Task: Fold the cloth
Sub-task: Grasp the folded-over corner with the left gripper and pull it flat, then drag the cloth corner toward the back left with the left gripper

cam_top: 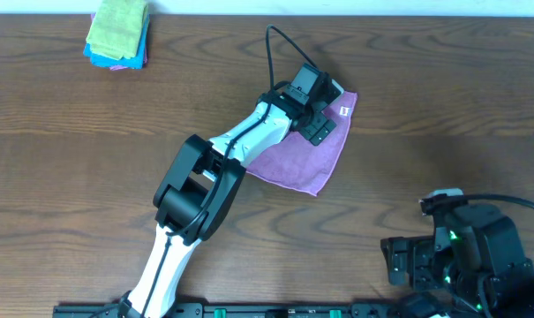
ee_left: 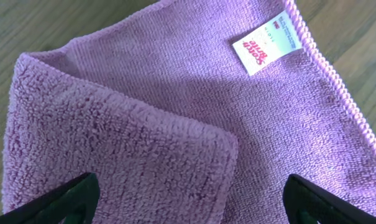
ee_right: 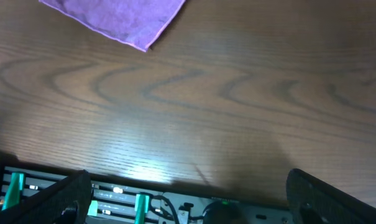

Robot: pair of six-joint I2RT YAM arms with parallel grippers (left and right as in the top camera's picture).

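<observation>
Cloth point(cam_top: 306, 163) lies on the table point(cam_top: 443, 106), one flap lapped over, white tag point(ee_left: 265, 43) exposed. Left gripper point(cam_top: 318, 125) hovers above it, jaws apart and empty. Right gripper point(cam_top: 406, 261) rests well apart, jaws wide. Recommendation: pinch the flap's edge squarely, carry it level to the stitched hem point(ee_left: 349, 106), and release flat.

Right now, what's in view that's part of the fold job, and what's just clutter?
Job: lilac cloth, one part folded over; left gripper, open over it.
Lying about: yellow-green cloth stacked on blue cloth, far left; right gripper, open, off the cloth.
</observation>
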